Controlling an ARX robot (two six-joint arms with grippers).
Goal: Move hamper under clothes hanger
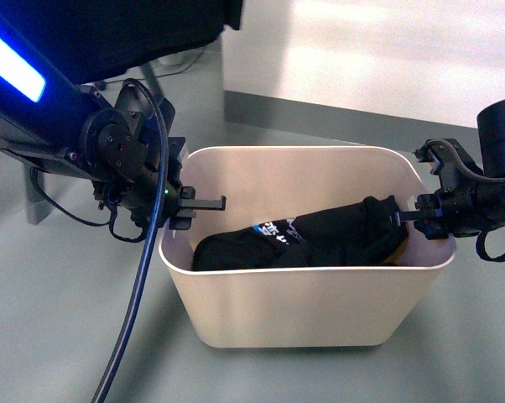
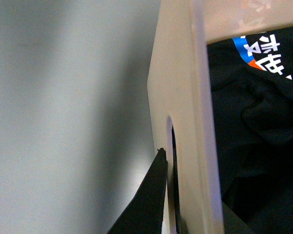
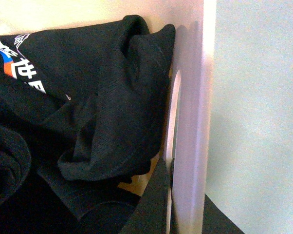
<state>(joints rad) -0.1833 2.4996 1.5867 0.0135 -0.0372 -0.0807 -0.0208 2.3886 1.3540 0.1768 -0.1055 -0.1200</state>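
Observation:
The beige hamper [image 1: 303, 302] stands on the grey floor in the middle of the front view, with a black printed garment [image 1: 320, 239] inside. My left gripper [image 1: 190, 210] is shut on the hamper's left rim, and my right gripper [image 1: 420, 220] is shut on its right rim. In the left wrist view the gripper [image 2: 173, 200] pinches the hamper wall [image 2: 185, 97] at the slot handle. In the right wrist view the gripper [image 3: 185, 209] pinches the wall [image 3: 190, 122] beside the garment [image 3: 88, 97]. The clothes hanger's black garment [image 1: 152, 29] hangs at the top left; its bar is out of view.
A white wall [image 1: 387, 50] with a grey baseboard [image 1: 320, 113] runs behind the hamper. A cable [image 1: 131, 319] hangs from my left arm down past the hamper's left front corner. A grey leg [image 1: 152, 80] shows under the hanging garment.

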